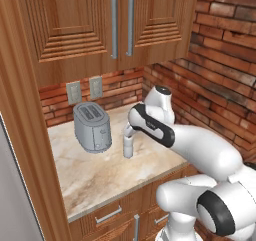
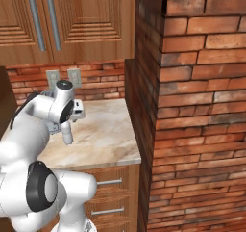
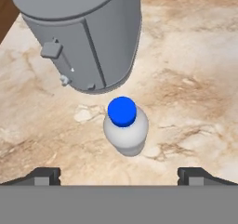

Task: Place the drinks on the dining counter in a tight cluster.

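Gripper (image 3: 118,174): two dark fingertips (image 3: 44,175) at the bottom corners of the hand view, spread wide apart, clamped on nothing, poised above the counter, short of the bottle

White bottle (image 3: 125,132): slim, blue cap, upright, seen from above beyond the spread fingertips but untouched by them; in the left base view its white body (image 1: 128,147) stands under the arm's wrist, toward the middle of the small counter, nearer the right edge than the left

Toaster (image 3: 81,32): grey steel, standing just beside the bottle without touching it; in the left base view (image 1: 92,127) it sits to the bottle's left, toward the back left corner of the counter, two slots on top

Small counter (image 1: 100,177): beige marbled stone top, wooden drawers with metal handles below its front edge; back edge meets a red brick wall (image 1: 220,60) with two grey outlets (image 1: 74,92)

Upper cabinets (image 1: 100,25): wood, two vertical metal handles, hanging above the counter
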